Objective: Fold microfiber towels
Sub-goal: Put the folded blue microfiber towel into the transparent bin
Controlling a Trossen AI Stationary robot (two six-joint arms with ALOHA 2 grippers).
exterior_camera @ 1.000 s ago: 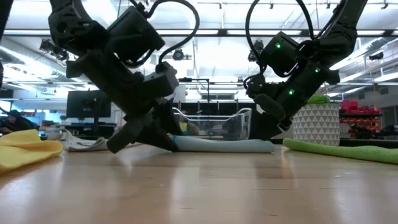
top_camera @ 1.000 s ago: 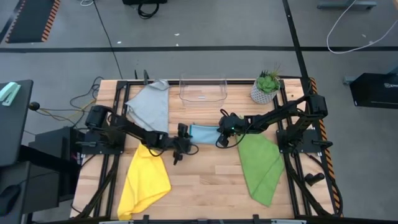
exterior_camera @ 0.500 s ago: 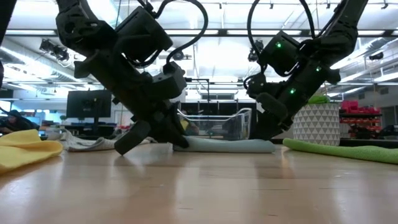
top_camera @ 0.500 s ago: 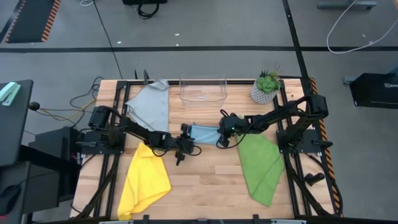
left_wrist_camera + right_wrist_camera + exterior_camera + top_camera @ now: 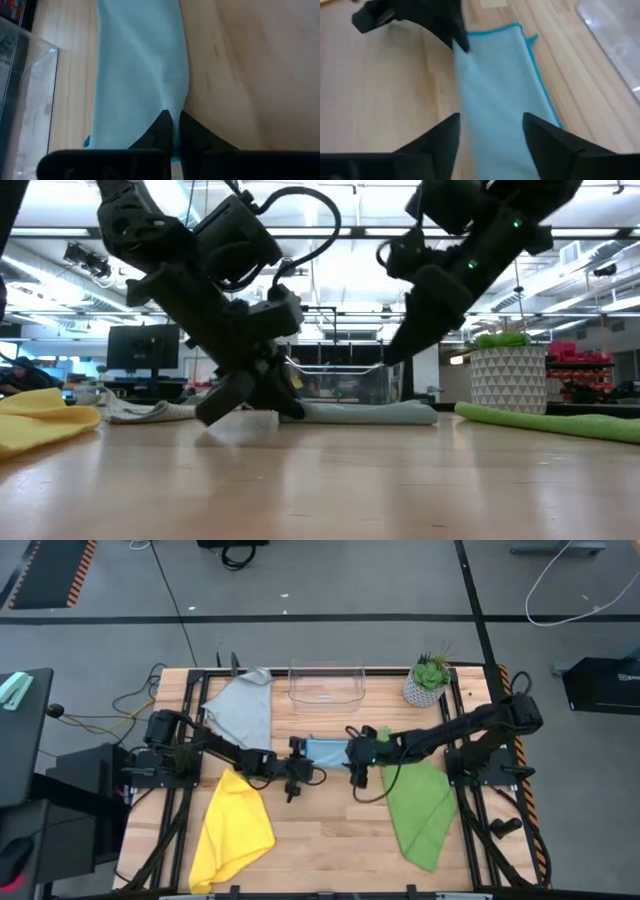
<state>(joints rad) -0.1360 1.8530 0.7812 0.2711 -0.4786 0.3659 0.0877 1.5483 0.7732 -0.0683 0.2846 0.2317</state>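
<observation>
Taking the folded light blue microfiber towel (image 5: 326, 752) at the middle of the wooden table (image 5: 320, 830) as the landmark, the scene runs as follows. Well to its left lies the yellow microfiber towel (image 5: 232, 830), loosely heaped, its lower end cut off at the table's near edge in the high view. Behind that, also left of the blue towel, the grey microfiber towel (image 5: 242, 710) lies spread, partly covered by the left arm that crosses it.

The left gripper (image 5: 297, 766) sits at the blue towel's left edge. In the left wrist view its two dark fingers (image 5: 162, 131) are pinched together on the towel's hem, a narrow fold of blue cloth between the tips; the fingers' bases are hidden by the wrist housing. In the low view the contact point is masked by the gripper body (image 5: 250, 385).

Behind the blue towel stands a clear plastic bin (image 5: 326, 682), its walls hard to make out against the wood.

The right gripper (image 5: 357, 762) is at the blue towel's right edge, raised off the table in the low view (image 5: 400, 348). Its fingers (image 5: 437, 142) stand spread wide with nothing between them, the towel (image 5: 495, 100) lying flat beyond.

Right of the blue towel lies the green microfiber towel (image 5: 420, 805), partly under the right arm. Behind it stands a small potted plant in a white patterned pot (image 5: 428, 680).
</observation>
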